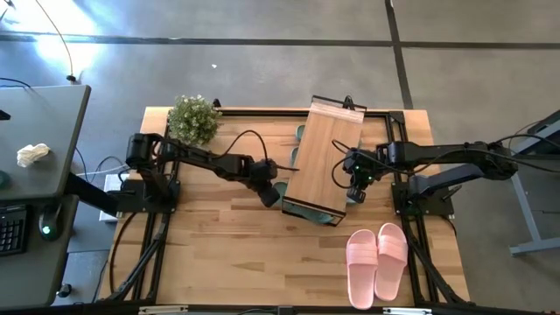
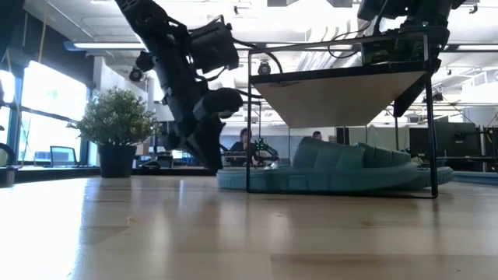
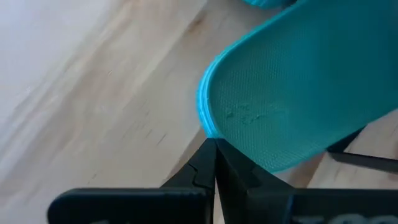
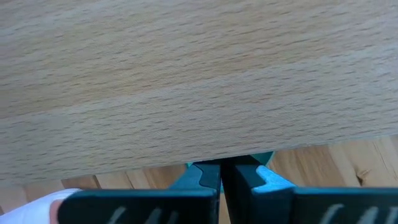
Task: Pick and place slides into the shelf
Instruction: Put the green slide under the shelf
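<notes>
Left gripper point(image 1: 269, 194), fingers pressed together and empty, nudges a green slide point(image 3: 298, 93) under the shelf point(image 1: 322, 157) from its 9 o'clock side. Right gripper point(image 1: 354, 188), also closed, braces the shelf's 3 o'clock edge, likely against sliding. Pink pair point(image 1: 377, 261) waits at 5 o'clock.

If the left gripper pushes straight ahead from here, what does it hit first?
Likely the rubbery green slide: the shut left gripper points at its sole edge, seemingly already touching, beside the light-wood shelf.
</notes>
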You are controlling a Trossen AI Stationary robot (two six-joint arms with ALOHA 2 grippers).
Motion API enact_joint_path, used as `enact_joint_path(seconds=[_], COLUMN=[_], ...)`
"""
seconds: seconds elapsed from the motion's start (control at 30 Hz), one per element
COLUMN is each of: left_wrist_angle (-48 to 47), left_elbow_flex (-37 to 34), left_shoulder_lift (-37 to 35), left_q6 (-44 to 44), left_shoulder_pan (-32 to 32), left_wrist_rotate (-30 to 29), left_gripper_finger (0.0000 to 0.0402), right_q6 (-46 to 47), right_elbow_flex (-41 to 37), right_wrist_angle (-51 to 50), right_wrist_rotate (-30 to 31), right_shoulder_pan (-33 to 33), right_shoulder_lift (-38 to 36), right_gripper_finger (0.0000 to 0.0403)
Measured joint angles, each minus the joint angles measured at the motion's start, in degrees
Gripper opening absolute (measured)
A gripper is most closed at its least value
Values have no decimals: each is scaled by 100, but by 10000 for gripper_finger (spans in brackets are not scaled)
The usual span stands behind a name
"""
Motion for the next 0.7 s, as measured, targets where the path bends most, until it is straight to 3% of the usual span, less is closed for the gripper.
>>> enact_joint_path(seconds=[0.7], left_wrist_angle=[299], left_elbow_flex=[483], left_shoulder_lift=[340], left_q6=[53], left_shoulder_pan=[-133], left_wrist_rotate=[139], left_gripper_finger=[0], right_q6=[-28], right_elbow_flex=[0], right_wrist_angle=[-40], right_wrist_rotate=[-55], right_shoulder_pan=[2], right_shoulder_lift=[-4], right_gripper_finger=[0])
